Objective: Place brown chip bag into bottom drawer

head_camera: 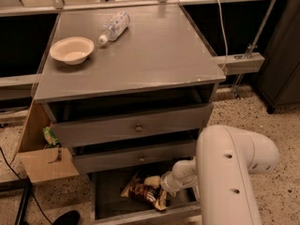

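The brown chip bag (143,192) lies on the dark floor of the bottom drawer (108,197), which is pulled open at the foot of the grey cabinet. The bag is dark brown with pale ends and lies near the drawer's middle. My gripper (155,181) reaches down into the drawer from the right, at the bag's upper right edge. My white arm (229,172) fills the lower right and hides the drawer's right part.
The two shallower drawers (133,128) above are slightly open. A pale bowl (71,49) and a lying plastic bottle (114,26) are on the cabinet top. A cardboard box (44,163) with a green packet (49,136) stands left. A black shoe (65,218) is at the lower left.
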{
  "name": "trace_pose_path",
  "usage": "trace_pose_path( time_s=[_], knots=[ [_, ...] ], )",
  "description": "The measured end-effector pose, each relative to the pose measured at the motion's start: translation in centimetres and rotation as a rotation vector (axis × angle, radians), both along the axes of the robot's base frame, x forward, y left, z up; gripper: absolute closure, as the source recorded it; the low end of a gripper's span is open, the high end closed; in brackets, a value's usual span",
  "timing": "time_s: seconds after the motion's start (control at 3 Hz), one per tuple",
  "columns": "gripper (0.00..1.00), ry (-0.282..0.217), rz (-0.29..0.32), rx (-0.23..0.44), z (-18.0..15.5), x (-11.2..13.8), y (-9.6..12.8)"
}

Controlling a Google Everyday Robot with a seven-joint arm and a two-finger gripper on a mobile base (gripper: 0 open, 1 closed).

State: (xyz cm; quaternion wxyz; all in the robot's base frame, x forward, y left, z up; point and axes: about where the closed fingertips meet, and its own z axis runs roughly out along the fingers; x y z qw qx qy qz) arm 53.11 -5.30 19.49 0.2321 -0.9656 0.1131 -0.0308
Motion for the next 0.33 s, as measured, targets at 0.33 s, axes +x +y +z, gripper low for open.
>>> trace_pose_path(
  time_s=[0.33],
  knots=[
    [0.00,0.000,0.000,0.000,0.00,0.00,0.00]
  ],
)
